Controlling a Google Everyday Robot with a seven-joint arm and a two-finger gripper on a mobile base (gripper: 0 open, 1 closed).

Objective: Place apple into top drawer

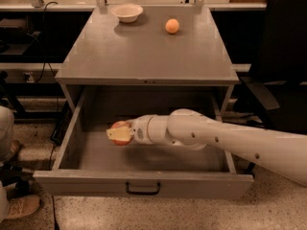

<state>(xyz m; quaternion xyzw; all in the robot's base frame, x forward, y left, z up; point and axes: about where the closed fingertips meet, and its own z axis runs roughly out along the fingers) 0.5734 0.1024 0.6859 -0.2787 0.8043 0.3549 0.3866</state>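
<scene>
The grey cabinet's top drawer (144,183) is pulled fully open, with a small black handle on its front panel. My white arm reaches in from the right. The gripper (120,133) is inside the drawer, left of centre, low over the drawer floor. It is shut on the apple (121,130), a reddish-pink fruit that shows between pale yellowish fingers (119,135). I cannot tell whether the apple touches the drawer floor.
On the cabinet top (144,51) stand a white bowl (127,12) at the back left and a small orange fruit (172,26) at the back right. A black chair (278,71) is on the right. A person's shoe (19,206) is on the floor at left.
</scene>
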